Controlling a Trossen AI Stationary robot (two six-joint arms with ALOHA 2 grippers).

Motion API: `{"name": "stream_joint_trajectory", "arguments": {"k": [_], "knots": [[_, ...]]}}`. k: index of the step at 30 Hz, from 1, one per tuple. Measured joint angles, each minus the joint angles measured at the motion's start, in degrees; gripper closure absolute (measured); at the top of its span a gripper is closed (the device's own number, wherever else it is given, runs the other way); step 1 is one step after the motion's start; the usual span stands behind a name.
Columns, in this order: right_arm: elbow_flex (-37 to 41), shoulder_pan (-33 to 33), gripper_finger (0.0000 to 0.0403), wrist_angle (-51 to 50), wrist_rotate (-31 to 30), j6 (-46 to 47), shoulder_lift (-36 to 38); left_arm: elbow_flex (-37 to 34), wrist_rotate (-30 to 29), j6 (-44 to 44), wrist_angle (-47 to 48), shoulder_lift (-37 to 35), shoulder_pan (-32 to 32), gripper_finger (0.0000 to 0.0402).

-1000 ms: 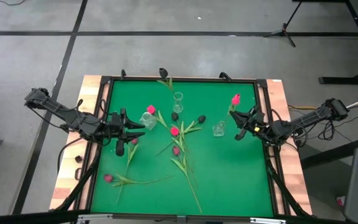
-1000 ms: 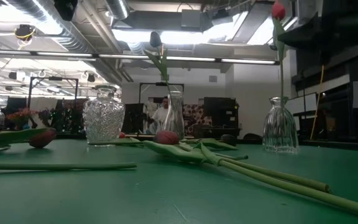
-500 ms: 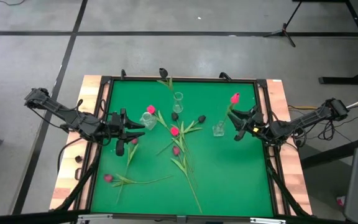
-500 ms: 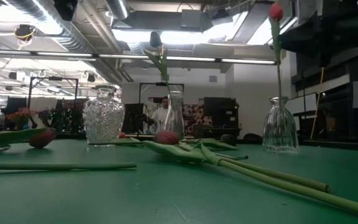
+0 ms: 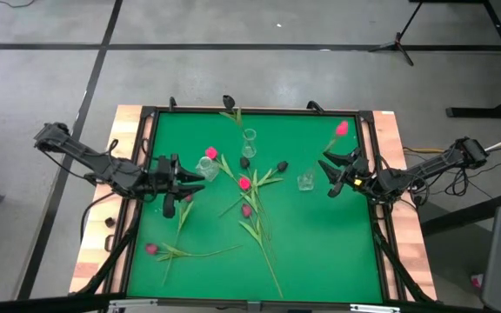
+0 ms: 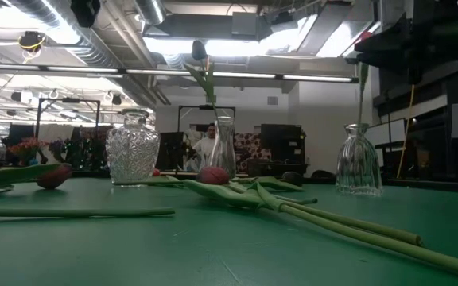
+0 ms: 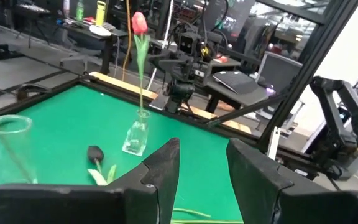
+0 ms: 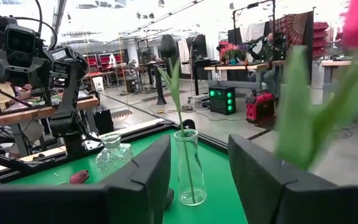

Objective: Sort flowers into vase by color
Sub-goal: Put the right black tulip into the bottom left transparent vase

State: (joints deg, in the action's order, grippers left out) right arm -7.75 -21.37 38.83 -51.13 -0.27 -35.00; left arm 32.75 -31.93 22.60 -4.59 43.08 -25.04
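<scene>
A bright pink tulip [image 5: 342, 129] stands with its stem foot in the small clear vase [image 5: 305, 181] at the table's right and leans toward the right edge. My right gripper [image 5: 330, 173] hangs open just right of that vase, and the stem [image 8: 303, 112] passes by its far finger. A near-black tulip [image 6: 199, 50] stands in the tall slim vase [image 5: 249, 139]. My left gripper [image 5: 195, 177] waits open and empty beside the cut-glass vase [image 5: 207, 167]. Several more tulips [image 5: 244, 183] lie flat on the green mat. My right gripper has nothing between its fingers. The pink tulip's stem [image 5: 327, 152] runs close along the outer side of its far finger. I cannot tell whether the two touch.
The loose tulips' long stems [image 5: 263, 243] cross the middle and near-left of the mat, with one pink head [image 5: 151, 249] near the front left. A raised dark frame [image 5: 368, 139] borders the mat. Bare mat [image 5: 329, 243] shows at the near right.
My right gripper has opened and let go of the pink tulip's stem without shifting its place. The tulip has stayed in the small vase, and its head has tipped toward the table's right and far edges.
</scene>
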Motion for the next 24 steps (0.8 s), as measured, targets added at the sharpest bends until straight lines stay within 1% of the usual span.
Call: {"name": "stream_joint_trajectory", "arguments": {"k": [5, 8, 12, 16, 18, 21, 24], "knots": [[0.00, 0.00, 0.0244, 0.00, 0.00, 0.00, 0.00, 0.00, -0.41, 0.89, -4.84, 6.81, 0.00, 0.0271], [0.00, 0.00, 0.0244, 0.00, 0.03, 0.00, 0.00, 0.00, -3.96, 2.59, -7.60, 11.55, 0.27, 0.0271], [0.00, 0.00, 0.0244, 0.00, 0.15, 0.00, 0.00, 0.00, -7.41, 8.85, -8.87, 17.15, 2.09, 0.0271], [0.00, 0.00, 0.0244, -0.11, 0.28, 0.00, 0.00, 0.00, -7.53, 13.76, -9.22, 22.55, 3.75, 0.0271], [0.00, 0.00, 0.0244, -0.45, 0.33, 0.00, 0.00, 0.00, -6.67, 14.75, -10.78, 24.89, 4.21, 0.0271], [0.00, 0.00, 0.0244, -1.67, 0.37, 1.02, -0.02, 1.70, -6.43, 14.71, -12.02, 28.12, 4.71, 0.0271], [0.00, 0.00, 0.0244, -3.27, 0.37, 2.50, -0.02, 5.51, -6.53, 12.16, -11.95, 31.78, 5.80, 0.0271]]}}
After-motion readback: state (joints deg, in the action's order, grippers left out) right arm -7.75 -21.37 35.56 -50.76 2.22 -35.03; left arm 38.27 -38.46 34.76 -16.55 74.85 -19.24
